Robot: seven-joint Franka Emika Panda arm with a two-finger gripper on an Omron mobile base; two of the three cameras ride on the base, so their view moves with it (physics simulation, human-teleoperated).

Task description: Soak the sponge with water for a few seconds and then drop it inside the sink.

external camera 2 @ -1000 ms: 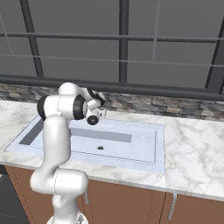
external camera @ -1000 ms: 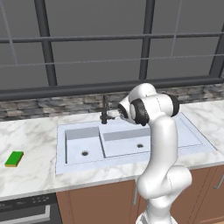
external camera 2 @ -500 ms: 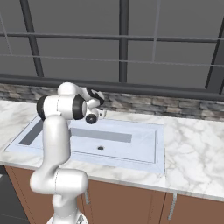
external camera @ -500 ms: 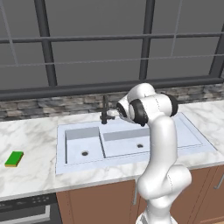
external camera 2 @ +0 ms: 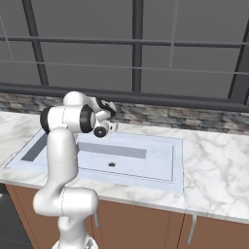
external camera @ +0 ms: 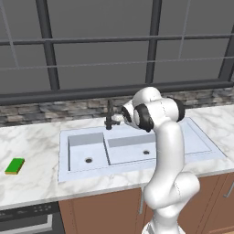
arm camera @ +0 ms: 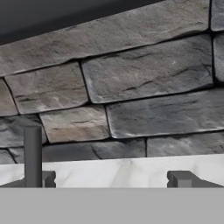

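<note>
Small flat green sponge (external camera: 15, 166) untouched on marble counter (external camera: 32, 146) — well apart from pale double-basin sink (external camera: 73, 141). End effector (arm camera: 111, 179) spread, empty (by black faucet (external camera: 109, 116)); soaking, dropping left.

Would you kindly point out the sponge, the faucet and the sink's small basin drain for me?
sponge (external camera: 15, 166), left base view, middle of its green top.
faucet (external camera: 110, 115), left base view, its upright black stem.
small basin drain (external camera: 88, 160), left base view, the dark round hole.

A kitchen: marble counter (external camera: 32, 146), double sink (external camera: 132, 151), stone backsplash (arm camera: 131, 87).
</note>
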